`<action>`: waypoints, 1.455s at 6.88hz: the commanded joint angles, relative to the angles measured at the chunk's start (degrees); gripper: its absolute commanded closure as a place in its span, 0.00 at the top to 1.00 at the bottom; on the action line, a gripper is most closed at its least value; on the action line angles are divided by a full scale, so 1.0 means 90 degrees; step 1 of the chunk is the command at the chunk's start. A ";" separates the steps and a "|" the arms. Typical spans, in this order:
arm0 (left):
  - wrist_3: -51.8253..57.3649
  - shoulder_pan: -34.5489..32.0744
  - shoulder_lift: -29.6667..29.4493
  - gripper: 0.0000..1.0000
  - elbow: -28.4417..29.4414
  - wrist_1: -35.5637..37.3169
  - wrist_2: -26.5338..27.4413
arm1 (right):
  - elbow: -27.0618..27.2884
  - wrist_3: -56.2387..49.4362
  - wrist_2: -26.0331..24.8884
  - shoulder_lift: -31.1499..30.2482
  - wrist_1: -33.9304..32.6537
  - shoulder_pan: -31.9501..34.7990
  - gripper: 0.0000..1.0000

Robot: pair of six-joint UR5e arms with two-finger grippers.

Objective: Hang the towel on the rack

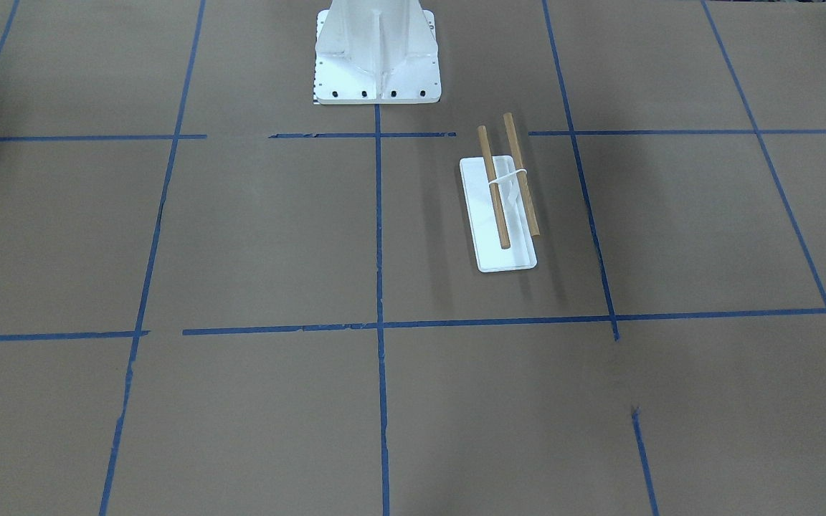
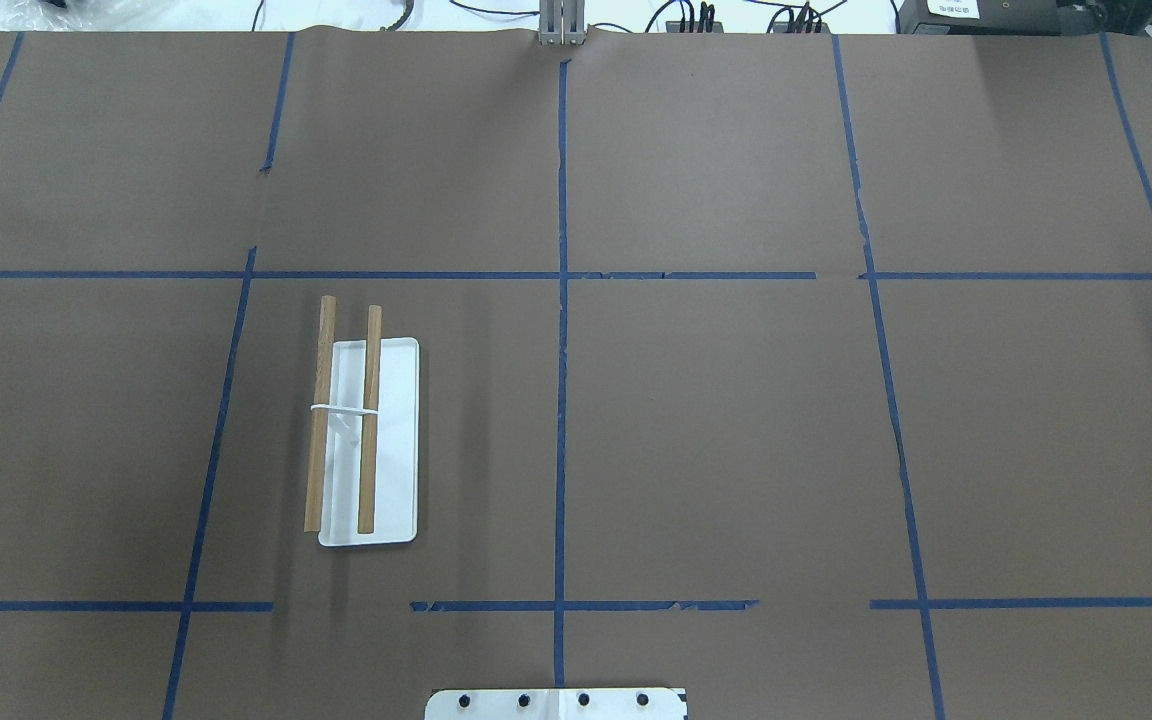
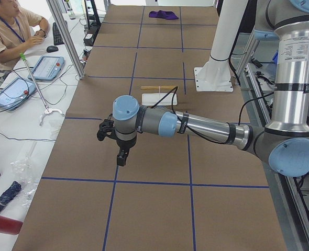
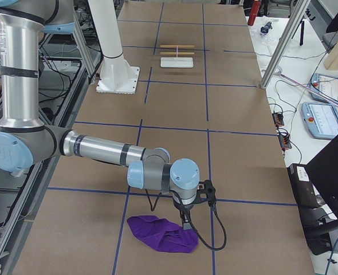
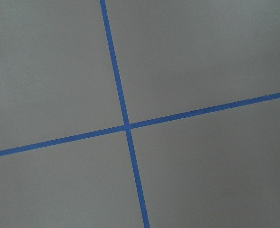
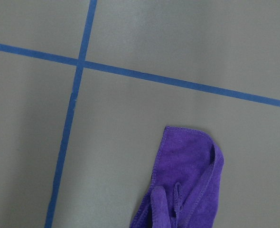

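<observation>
Purple towel (image 4: 160, 235) by right pincer (image 4: 187, 223) | rack (image 2: 368, 440) well apart (pedestal (image 4: 117, 77) near) | left pincer (image 3: 121, 161) and right: cannot tell

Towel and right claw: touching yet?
Not yet. In the exterior right view the right claw overlaps the towel at its edge, but it is well above the cloth; the right wrist view shows no fingers.

Nothing legible anywhere (a sticker (image 3: 296, 49) on the left arm (image 3: 207, 125) blurs out).
</observation>
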 commanded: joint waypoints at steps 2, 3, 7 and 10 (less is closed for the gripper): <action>0.0026 0.0010 0.0000 1.00 -0.0003 -0.0011 0.0009 | 0.0019 -0.0010 -0.0010 -0.0002 0.0140 0.0000 1.00; 0.0026 0.0010 -0.0029 1.00 -0.0032 -0.0002 0.0057 | 0.0020 -0.0030 0.0000 -0.0012 0.0615 0.0000 1.00; 0.0016 0.0147 -0.0010 1.00 0.0026 -0.0733 0.0029 | 0.0478 0.0155 0.0867 -0.0332 0.1019 -0.0165 1.00; 0.0016 0.0147 -0.0010 1.00 -0.0032 -0.0773 0.0009 | 0.0549 0.0351 -0.0059 -0.0994 0.2380 -0.0917 1.00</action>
